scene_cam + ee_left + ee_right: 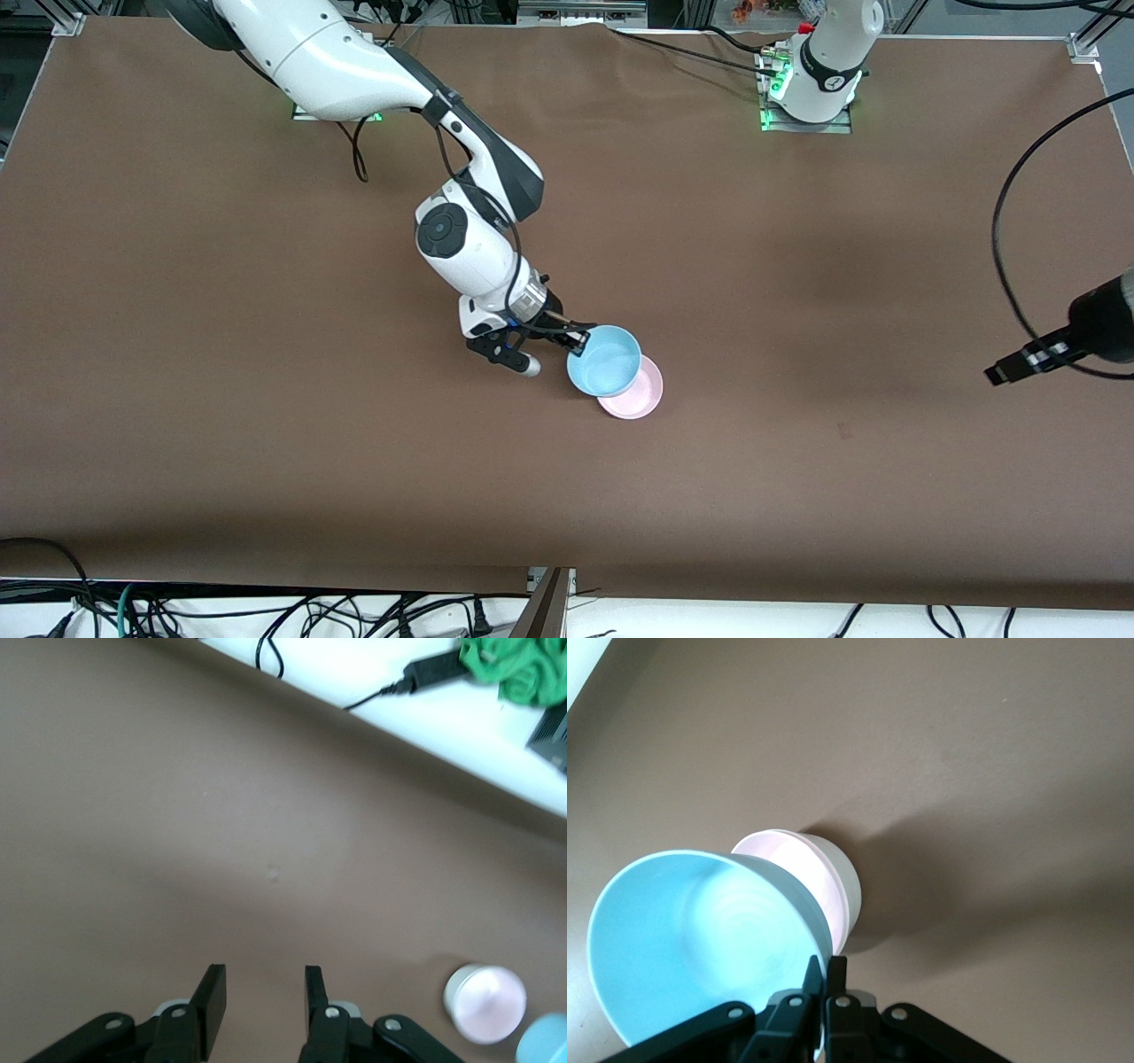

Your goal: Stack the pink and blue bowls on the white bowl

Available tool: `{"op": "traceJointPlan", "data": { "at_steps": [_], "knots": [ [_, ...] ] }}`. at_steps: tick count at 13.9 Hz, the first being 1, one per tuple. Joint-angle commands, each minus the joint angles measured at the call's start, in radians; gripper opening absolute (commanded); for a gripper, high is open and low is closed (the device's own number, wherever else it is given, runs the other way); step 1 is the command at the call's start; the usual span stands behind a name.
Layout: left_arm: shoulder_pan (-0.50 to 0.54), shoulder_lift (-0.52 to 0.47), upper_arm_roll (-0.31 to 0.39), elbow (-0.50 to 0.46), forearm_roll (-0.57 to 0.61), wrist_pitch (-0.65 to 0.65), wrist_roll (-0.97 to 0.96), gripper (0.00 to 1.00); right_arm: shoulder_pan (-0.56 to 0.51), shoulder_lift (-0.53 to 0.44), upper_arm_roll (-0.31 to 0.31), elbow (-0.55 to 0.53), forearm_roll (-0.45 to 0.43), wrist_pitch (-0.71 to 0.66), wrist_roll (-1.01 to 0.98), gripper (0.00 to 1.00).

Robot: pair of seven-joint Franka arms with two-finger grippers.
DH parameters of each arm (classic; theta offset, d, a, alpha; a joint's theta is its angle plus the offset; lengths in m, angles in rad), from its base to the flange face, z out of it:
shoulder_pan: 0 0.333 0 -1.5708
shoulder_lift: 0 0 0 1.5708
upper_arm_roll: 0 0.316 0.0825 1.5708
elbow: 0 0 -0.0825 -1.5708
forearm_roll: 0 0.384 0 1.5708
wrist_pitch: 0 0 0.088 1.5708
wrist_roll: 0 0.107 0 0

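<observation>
Bright even overhead light, soft shadows on table [266, 399], left wrist view blurred.

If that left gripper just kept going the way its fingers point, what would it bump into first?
Most likely only the bare brown table. The left gripper hangs open over it, nothing showing between its fingers. The pink bowl sits well off to one side of that line, though depth is hard to judge.

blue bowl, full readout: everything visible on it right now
The blue bowl is light blue, plain, round, deepish, looks plastic and is empty. The right hand is shut on its rim, holding it tilted and lifted, over the edge of the pink bowl, which sits nested in the white bowl. Contact with the pink one is unclear.
</observation>
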Motion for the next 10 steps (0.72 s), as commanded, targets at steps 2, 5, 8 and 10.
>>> {"op": "traceJointPlan", "data": {
  "at_steps": [2,5,8,10],
  "knots": [
    [0.006,-0.059,-0.009,-0.086,-0.007,-0.026,0.059,0.47,0.089,0.075,-0.065,0.067,-0.004,0.081,0.029,0.0],
    [-0.001,-0.107,-0.009,-0.158,-0.006,-0.02,0.059,0.48,0.095,0.096,-0.067,0.071,-0.004,0.123,0.029,0.0],
    [-0.002,-0.188,-0.029,-0.304,0.036,0.072,0.058,0.5,0.099,0.11,-0.067,0.074,-0.004,0.124,0.029,0.0],
    [-0.001,-0.254,-0.031,-0.436,0.034,0.169,0.056,0.5,0.101,0.116,-0.067,0.074,-0.004,0.126,0.029,0.0]
  ]
}}
